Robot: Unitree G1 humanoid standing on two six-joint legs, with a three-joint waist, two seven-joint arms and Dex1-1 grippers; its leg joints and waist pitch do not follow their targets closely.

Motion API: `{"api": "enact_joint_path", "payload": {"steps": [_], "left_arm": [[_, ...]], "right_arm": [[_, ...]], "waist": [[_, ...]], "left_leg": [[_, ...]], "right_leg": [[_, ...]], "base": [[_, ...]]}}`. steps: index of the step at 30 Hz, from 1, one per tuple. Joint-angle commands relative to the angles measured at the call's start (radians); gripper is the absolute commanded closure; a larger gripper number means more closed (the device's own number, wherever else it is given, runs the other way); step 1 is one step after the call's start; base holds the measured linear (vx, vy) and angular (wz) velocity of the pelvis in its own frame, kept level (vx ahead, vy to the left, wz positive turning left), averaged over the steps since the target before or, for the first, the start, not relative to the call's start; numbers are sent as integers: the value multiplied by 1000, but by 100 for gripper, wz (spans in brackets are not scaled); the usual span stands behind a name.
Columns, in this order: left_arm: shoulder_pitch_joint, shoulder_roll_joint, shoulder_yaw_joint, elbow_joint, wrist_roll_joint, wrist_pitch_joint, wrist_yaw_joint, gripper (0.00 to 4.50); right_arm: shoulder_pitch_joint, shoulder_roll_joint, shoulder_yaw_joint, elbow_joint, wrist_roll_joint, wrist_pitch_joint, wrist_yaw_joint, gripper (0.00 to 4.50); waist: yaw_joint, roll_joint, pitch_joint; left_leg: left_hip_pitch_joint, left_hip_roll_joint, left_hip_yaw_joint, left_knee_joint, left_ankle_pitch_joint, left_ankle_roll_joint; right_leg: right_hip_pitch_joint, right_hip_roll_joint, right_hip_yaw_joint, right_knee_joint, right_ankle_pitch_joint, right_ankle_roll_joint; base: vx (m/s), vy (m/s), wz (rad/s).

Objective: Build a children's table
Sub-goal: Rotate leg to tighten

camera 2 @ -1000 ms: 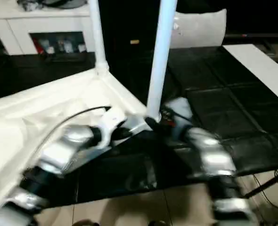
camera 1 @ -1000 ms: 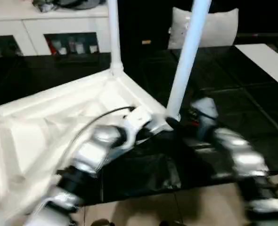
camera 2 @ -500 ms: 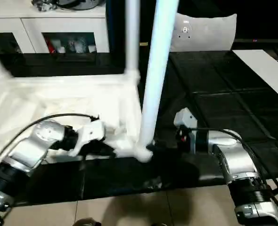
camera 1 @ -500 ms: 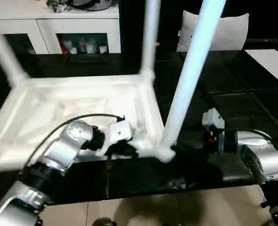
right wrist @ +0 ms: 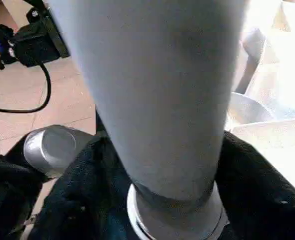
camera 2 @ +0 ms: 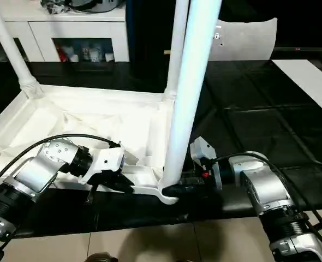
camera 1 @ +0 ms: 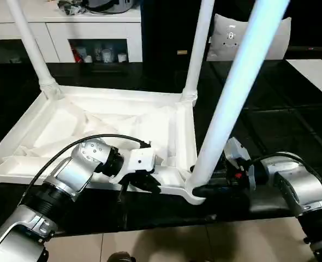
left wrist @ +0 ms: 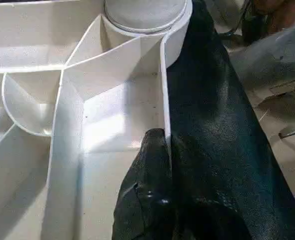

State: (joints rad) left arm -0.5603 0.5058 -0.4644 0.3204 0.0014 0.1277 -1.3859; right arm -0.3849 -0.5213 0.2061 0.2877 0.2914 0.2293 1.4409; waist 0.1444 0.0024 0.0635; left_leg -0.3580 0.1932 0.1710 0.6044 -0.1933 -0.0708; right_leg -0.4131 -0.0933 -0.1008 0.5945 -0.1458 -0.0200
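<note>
The white table top [camera 1: 112,117] lies upside down on a black surface, its ribbed underside facing up. Three white legs stand in corner sockets: one far left [camera 1: 30,49], one far middle [camera 1: 196,54], one at the near corner [camera 1: 234,103]. My left gripper [camera 1: 145,183] is shut on the near rim [left wrist: 163,100] of the top, one black finger [left wrist: 147,190] inside the wall. At the foot of the near leg [right wrist: 162,100], my right gripper [camera 1: 206,190] is shut on it, with a black finger [right wrist: 82,200] on each side.
A grey-white cushion [camera 1: 248,35] leans at the back right. A white cabinet [camera 1: 95,33] with an open shelf runs along the back left. A white board [camera 1: 314,68] lies at the far right. Beige floor tiles [camera 1: 166,245] show below the black surface's front edge.
The whole picture has shifted. The table top has turned to lie squarer to me, and a third leg shows at the far left. Both grippers stay at the near corner.
</note>
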Motion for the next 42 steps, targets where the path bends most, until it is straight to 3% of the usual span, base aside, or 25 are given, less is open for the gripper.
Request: {"api": "enact_joint_path", "payload": {"steps": [1, 9, 12, 14, 17, 19, 20, 21, 22, 23, 24, 26, 28, 29, 30, 31, 33, 39, 40, 41, 42], "left_arm": [[-25, 0, -20, -9, 1, -24, -30, 450], [-17, -5, -6, 2, -4, -21, -22, 450], [-6, -22, 13, -11, -21, 13, 4, 450], [10, -52, 42, -44, -38, 100, 72, 450], [19, -91, 68, -69, -23, 178, 180, 450], [21, -118, 84, -80, -19, 220, 234, 450], [18, -163, 105, -93, -8, 286, 317, 450], [18, -163, 105, -93, -8, 286, 317, 450], [14, -187, 117, -95, -3, 314, 358, 450], [7, -245, 139, -100, 5, 385, 444, 450], [3, -275, 150, -99, 9, 403, 488, 450], [-6, -326, 171, -85, 10, 424, 561, 450], [-10, -343, 175, -80, 18, 425, 591, 450], [-20, -392, 192, -60, 38, 407, 682, 450], [-24, -420, 205, -54, 46, 397, 736, 450], [-28, -445, 217, -50, 50, 390, 783, 450], [-28, -450, 213, -63, 59, 402, 783, 450], [-18, -419, 194, -89, 86, 420, 768, 450], [-14, -407, 190, -91, 85, 422, 760, 450], [-10, -396, 187, -92, 82, 420, 747, 450], [-7, -385, 186, -92, 78, 419, 737, 450]], "right_arm": [[5, -9, 13, -20, 16, 7, 19, 191], [19, -9, 18, -47, 27, 45, 25, 240], [33, 7, 10, -77, 50, 84, 5, 243], [48, 44, -6, -106, 65, 137, -69, 243], [38, 125, -25, -79, 7, 134, -251, 243], [24, 171, -43, -58, -14, 144, -346, 245], [0, 234, -71, -26, -38, 166, -477, 246], [0, 234, -71, -26, -38, 166, -477, 246], [-12, 259, -82, -9, -50, 172, -537, 246], [-42, 317, -112, 36, -72, 186, -673, 246], [-56, 341, -125, 58, -82, 190, -734, 247], [-79, 374, -136, 98, -107, 181, -824, 249], [-88, 388, -143, 112, -114, 178, -855, 249], [-109, 425, -165, 154, -128, 158, -941, 249], [-120, 438, -169, 178, -146, 128, -981, 249], [-130, 447, -170, 203, -166, 92, -1014, 249], [-134, 458, -193, 216, -150, 84, -1009, 195], [-131, 454, -222, 208, -143, 60, -1016, 148], [-128, 446, -224, 206, -143, 53, -1010, 142], [-124, 436, -224, 201, -145, 43, -999, 123], [-118, 424, -225, 191, -141, 38, -980, 123]], "waist": [[-7, -4, -70], [-7, -5, -68], [-4, -4, -70], [-7, -4, -67], [-14, -3, -59], [-21, -6, -55], [-39, -5, -55], [-47, -5, -54], [-58, -7, -59], [-65, -2, -59], [-80, 1, -61], [-102, 2, -64], [-106, 1, -70], [-107, 0, -71], [-108, -1, -72], [-101, -3, -79], [-92, -6, -80], [-71, -5, -89], [-68, 2, -92], [-66, 1, -92], [-67, 7, -88]], "left_leg": [[5, 39, -8, -79, -226, 39], [7, 38, -9, -81, -236, 35], [6, 39, -9, -81, -224, 36], [3, 40, -8, -83, -224, 32], [8, 35, -10, -84, -271, 16], [19, 22, -13, -79, -315, 0], [18, 19, -16, -78, -316, -10], [15, 19, -19, -79, -320, -14], [12, 18, -23, -79, -331, -13], [13, 22, -23, -82, -334, -14], [8, 26, -29, -85, -343, -14], [10, 26, -29, -85, -367, -2], [5, 26, -30, -86, -347, 6], [-2, 27, -28, -87, -319, 13], [2, 26, -23, -84, -299, 16], [4, 24, -18, -79, -256, 24], [-2, 26, -13, -79, -200, 45], [-11, 25, -8, -68, -54, 90], [-13, 26, -8, -66, -28, 99], [-12, 27, -8, -65, -21, 103], [-13, 27, -7, -65, -34, 105]], "right_leg": [[56, -59, 50, -72, -374, -176], [54, -61, 50, -79, -428, -151], [55, -61, 51, -77, -405, -155], [56, -60, 52, -73, -392, -165], [50, -61, 47, -88, -500, -133], [46, -63, 33, -112, -646, -72], [44, -63, 27, -120, -688, -44], [46, -61, 21, -123, -691, -37], [54, -60, 13, -126, -690, -20], [53, -61, 14, -125, -673, -26], [59, -61, 6, -124, -635, -40], [59, -62, 3, -128, -596, -51], [66, -63, 6, -124, -550, -66], [66, -64, 12, -117, -505, -82], [60, -64, 15, -117, -485, -99], [62, -67, 22, -109, -434, -120], [63, -64, 28, -98, -359, -147], [71, -60, 36, -62, -165, -203], [72, -60, 37, -54, -123, -217], [70, -59, 36, -53, -110, -221], [69, -57, 36, -55, -116, -227]], "base": [[0, 0, 0], [0, 0, 0], [0, 0, 0], [0, 0, 0], [0, 0, 0], [0, 0, 0], [0, 0, 0], [0, 0, 0], [0, 0, 0], [0, 0, 0], [0, 0, 0], [0, 0, 0], [0, 0, 0], [0, 0, 0], [0, 0, 0], [0, 0, 0], [0, 0, 0], [9, -5, 1], [0, 0, 0], [0, 0, 0], [0, 0, 0]]}}
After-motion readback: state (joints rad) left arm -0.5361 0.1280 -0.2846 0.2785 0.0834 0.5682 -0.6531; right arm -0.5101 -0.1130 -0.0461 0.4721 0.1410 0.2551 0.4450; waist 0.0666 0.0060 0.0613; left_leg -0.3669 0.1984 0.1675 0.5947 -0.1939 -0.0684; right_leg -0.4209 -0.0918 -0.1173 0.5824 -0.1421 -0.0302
